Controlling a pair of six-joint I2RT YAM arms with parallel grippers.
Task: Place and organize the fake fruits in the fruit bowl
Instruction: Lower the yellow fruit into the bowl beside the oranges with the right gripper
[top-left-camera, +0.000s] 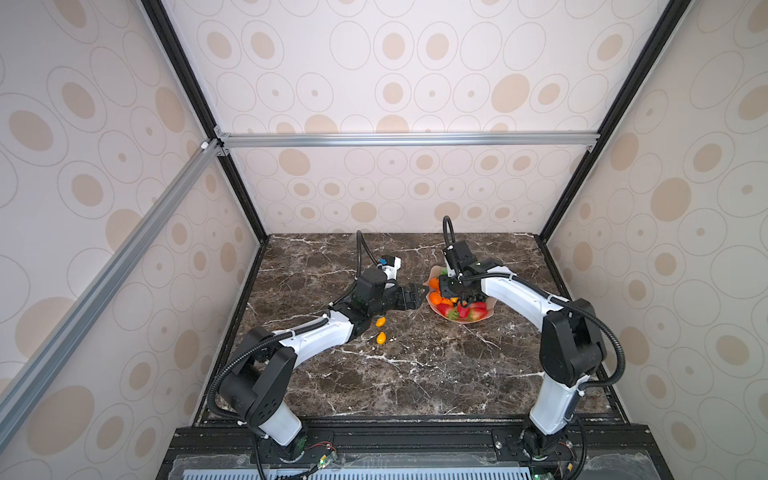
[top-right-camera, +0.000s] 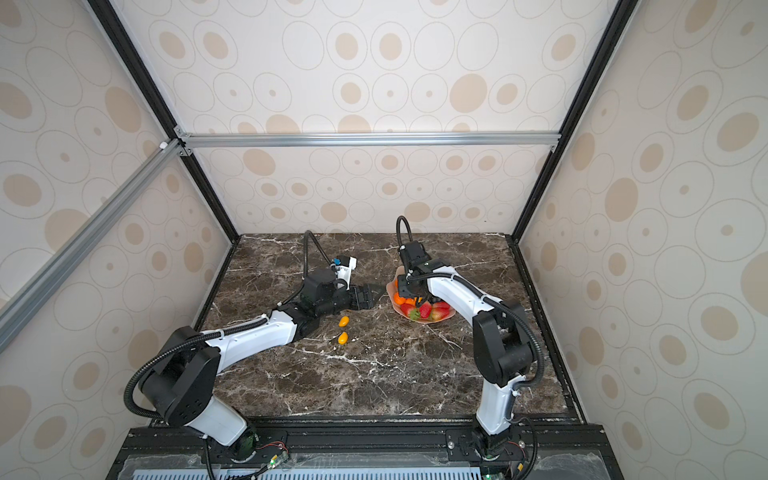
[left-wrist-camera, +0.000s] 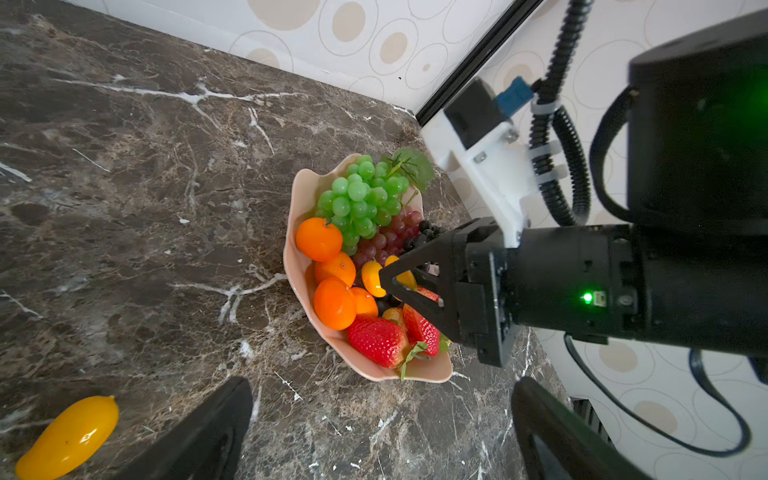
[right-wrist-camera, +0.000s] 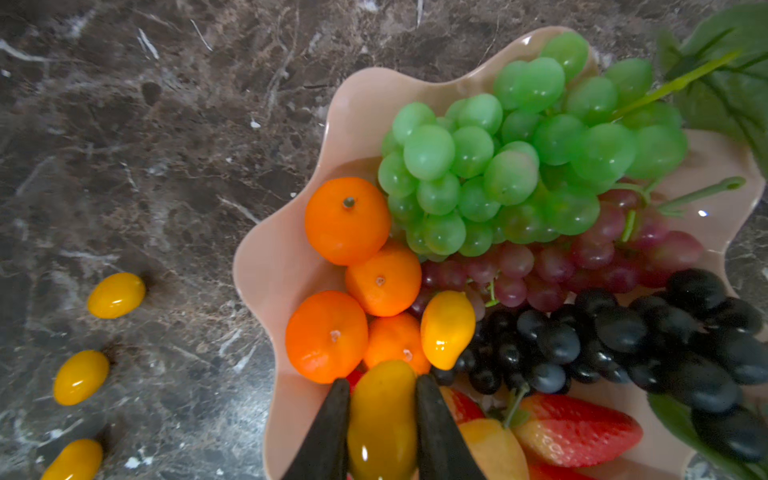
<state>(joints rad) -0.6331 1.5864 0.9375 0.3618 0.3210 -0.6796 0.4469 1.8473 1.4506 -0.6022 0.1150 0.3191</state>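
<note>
over the pink fruit bowl (right-wrist-camera: 282, 266), the right gripper (right-wrist-camera: 382, 382) held a yellow kumquat (right-wrist-camera: 382, 428) between its fingers (right-wrist-camera: 328, 428). most of the job looked done: the green grapes (right-wrist-camera: 519, 158), purple grapes (right-wrist-camera: 582, 257), black grapes (right-wrist-camera: 644, 340), tangerines (right-wrist-camera: 347, 220), strawberries (right-wrist-camera: 577, 428) and a second kumquat (right-wrist-camera: 446, 328) sat in the bowl. three kumquats (right-wrist-camera: 81, 377) lay out on the marble table (right-wrist-camera: 166, 124), near the bowl, and had to go in. the left gripper (top-left-camera: 417, 296) was wide open and empty, just beside the bowl.

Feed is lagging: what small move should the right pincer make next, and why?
Probably open it: the right pincer grips a kumquat over the fruit bowl, beside the tangerines, so releasing should drop it in.
</note>
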